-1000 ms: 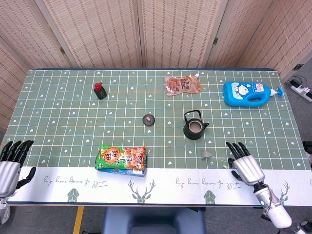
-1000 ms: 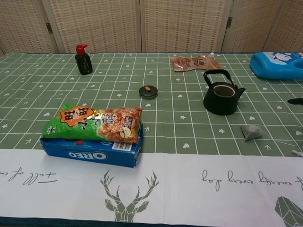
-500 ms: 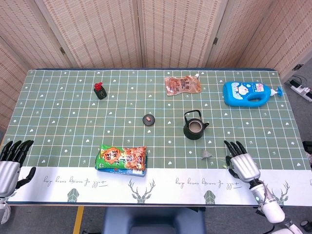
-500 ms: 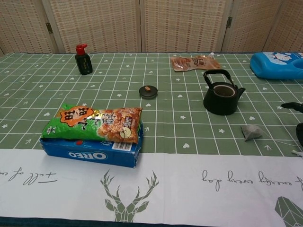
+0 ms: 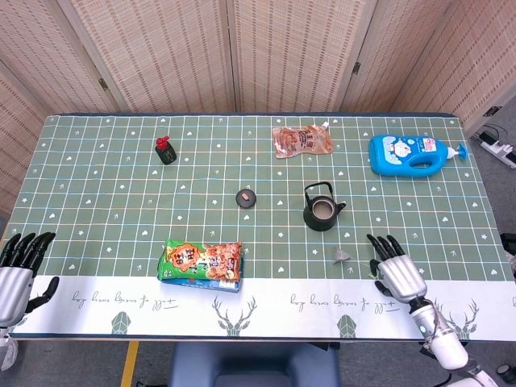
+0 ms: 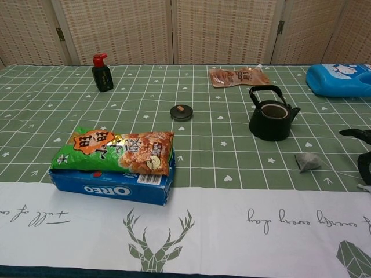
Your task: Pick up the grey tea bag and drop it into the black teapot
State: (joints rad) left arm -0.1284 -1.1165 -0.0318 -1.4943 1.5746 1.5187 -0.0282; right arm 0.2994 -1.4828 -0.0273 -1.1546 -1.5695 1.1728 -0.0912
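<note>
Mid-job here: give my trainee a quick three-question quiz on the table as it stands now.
1. True or false: the grey tea bag lies inside the black teapot.
2. Which hand is nearer the tea bag: A) left hand B) right hand?
3. Fill in: the teapot's lid lies on the table to the pot's ____ in the head view.

Key: 1 false; 2 B; 3 left.
</note>
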